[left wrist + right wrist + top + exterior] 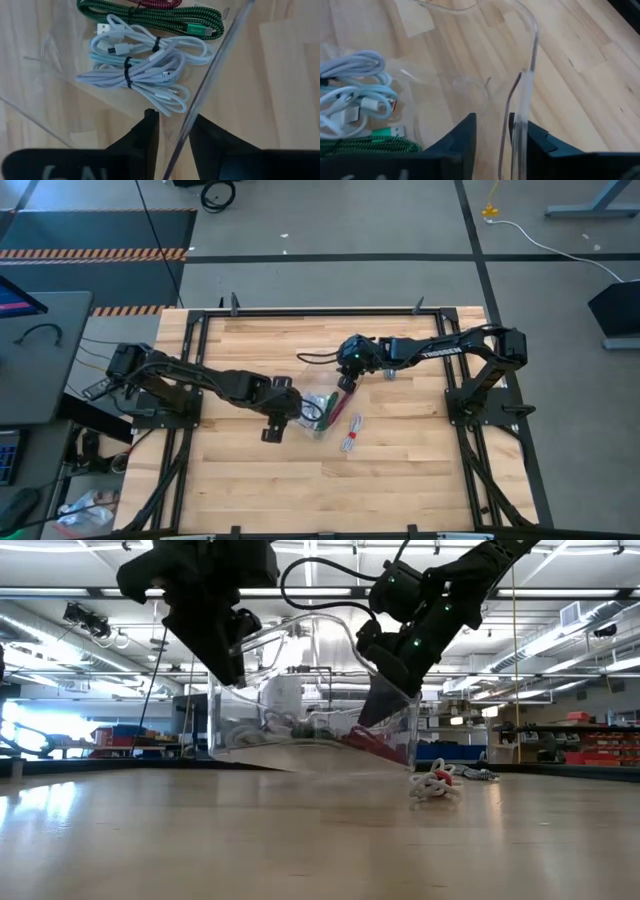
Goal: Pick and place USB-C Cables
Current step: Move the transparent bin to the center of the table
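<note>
Both arms meet over the middle of the wooden table point(230, 480), each at one side of the clear plastic tray point(320, 690). The left gripper point(173, 134) comes in from the left and straddles one wall of the tray: one dark finger sits on each side of the thin clear edge, with a little daylight showing between the fingers and the plastic, so the jaws are partly open around the wall rather than pinching it hard. The right gripper point(492, 131) reaches in from the right and stands the same way on the opposite wall, fingers on either side of the curved clear rim and slightly apart from it. From table height the tray looks tipped, one side raised off the wood and the other low towards the table. Inside it lies a small heap of coiled cables: a green braided cable point(150, 17), a white cable point(150, 45) bound with a dark tie, a pale blue-grey cable point(135, 80) just beside it, also tied, and a sliver of a red one at the far edge that I can barely make out. They lie touching one another against the tray's floor. Out on the bare wood, just beside the tray on the side nearer the right arm, lies one more bundle, a grey cable with red tie point(351, 432), untouched by either gripper.
</note>
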